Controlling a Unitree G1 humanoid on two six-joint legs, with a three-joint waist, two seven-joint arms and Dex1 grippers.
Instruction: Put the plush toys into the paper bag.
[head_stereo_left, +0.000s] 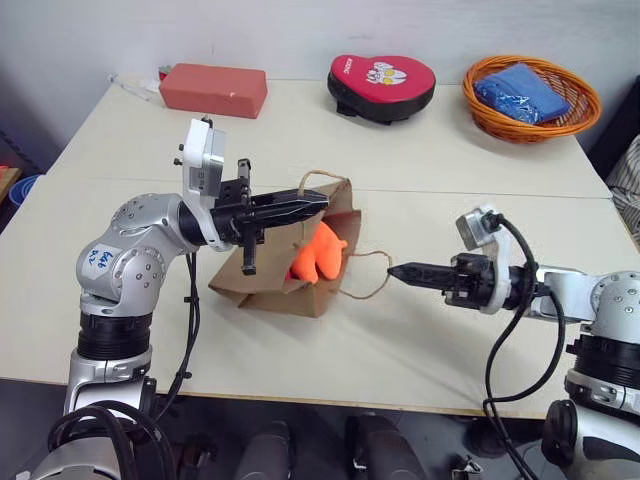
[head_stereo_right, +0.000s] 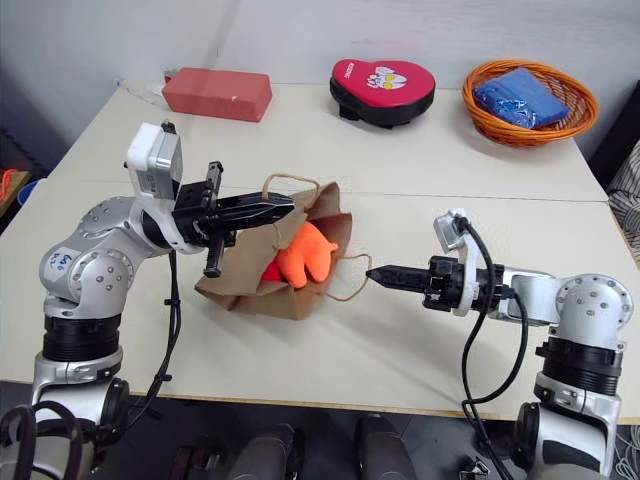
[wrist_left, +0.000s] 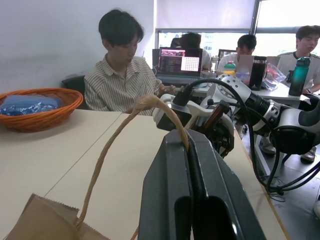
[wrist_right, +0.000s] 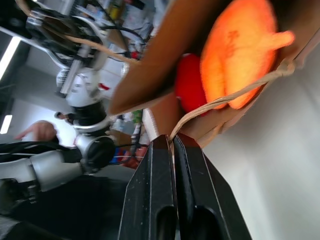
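Brown paper bag (head_stereo_left: 275, 275) lying mid-tabletop, orange plush (head_stereo_left: 318, 255) bulging out; right wrist view exposing red plush (wrist_right: 191, 85). Left gripper (head_stereo_left: 318, 203) and right gripper (head_stereo_left: 393, 271) each pinching a cord handle.

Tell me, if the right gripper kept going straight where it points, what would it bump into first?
Probably the paper bag, at its open mouth where the orange plush toy sits. The shut right gripper already pinches the bag's cord handle.
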